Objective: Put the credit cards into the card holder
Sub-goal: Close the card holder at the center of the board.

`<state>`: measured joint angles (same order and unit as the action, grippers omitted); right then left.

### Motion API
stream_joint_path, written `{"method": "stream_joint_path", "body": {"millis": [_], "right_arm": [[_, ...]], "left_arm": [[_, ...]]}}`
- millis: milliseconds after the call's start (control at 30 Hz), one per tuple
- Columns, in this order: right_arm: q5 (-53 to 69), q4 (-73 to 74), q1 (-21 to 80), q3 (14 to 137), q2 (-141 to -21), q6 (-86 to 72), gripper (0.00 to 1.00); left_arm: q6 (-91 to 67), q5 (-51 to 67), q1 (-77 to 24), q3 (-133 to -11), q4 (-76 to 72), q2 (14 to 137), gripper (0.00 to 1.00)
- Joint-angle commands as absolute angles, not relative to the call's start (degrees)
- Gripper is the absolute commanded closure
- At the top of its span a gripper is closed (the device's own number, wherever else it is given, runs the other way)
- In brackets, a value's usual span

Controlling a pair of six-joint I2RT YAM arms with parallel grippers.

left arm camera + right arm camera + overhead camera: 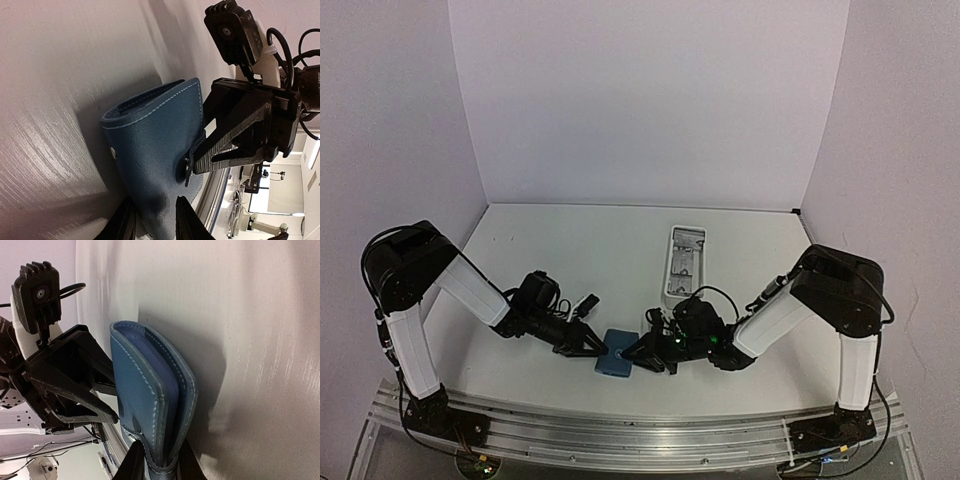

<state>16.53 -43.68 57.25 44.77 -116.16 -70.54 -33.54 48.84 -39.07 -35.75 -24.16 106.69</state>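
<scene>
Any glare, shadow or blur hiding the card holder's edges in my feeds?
Top external: soft, even light, no glare; the card holder shows small. Left wrist: streaky glare on the table, blown-out background lower right, stitching crisp. Right wrist: dark shadow beside the card holder, tabletop smeared at right.

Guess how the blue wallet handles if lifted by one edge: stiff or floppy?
Likely semi-stiff: the wallet keeps a smooth fold at its spine. Its snap tab looks undone and the covers gape slightly in the right wrist view, so it may flop open. The grained, leather-like skin probably grips well.
</scene>
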Motion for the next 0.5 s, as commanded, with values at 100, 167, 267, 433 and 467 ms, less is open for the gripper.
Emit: {"method": "stream_joint_path", "body": {"millis": [100,167,267,433,467], "right_arm": [[16.54,-44.87,57.23,46.04,-118.45,-71.03,0.95],[16.34,-46.28,57.19,45.63,-117.77,-70.68,1.0],[14.9,-47.0,57.08,44.48,-113.36,-66.84,1.0],[14.28,-47.01,56.66,45.2,-108.03,-59.31,1.0],[14.36,-47.02,56.59,45.53,-107.49,-58.4,1.0]], "left_arm": [[-33.5,44.7,-39.73,-32.87,-23.22,109.3,0.72],[-33.45,45.13,-39.64,-32.79,-23.21,108.92,0.7],[-31.88,48.24,-36.18,-33.0,-19.3,105.72,0.61],[-21.68,56.29,-28.16,-34.05,-9.45,97.58,0.47],[-21.02,57.2,-27.19,-33.87,-9.09,95.98,0.46]]}}
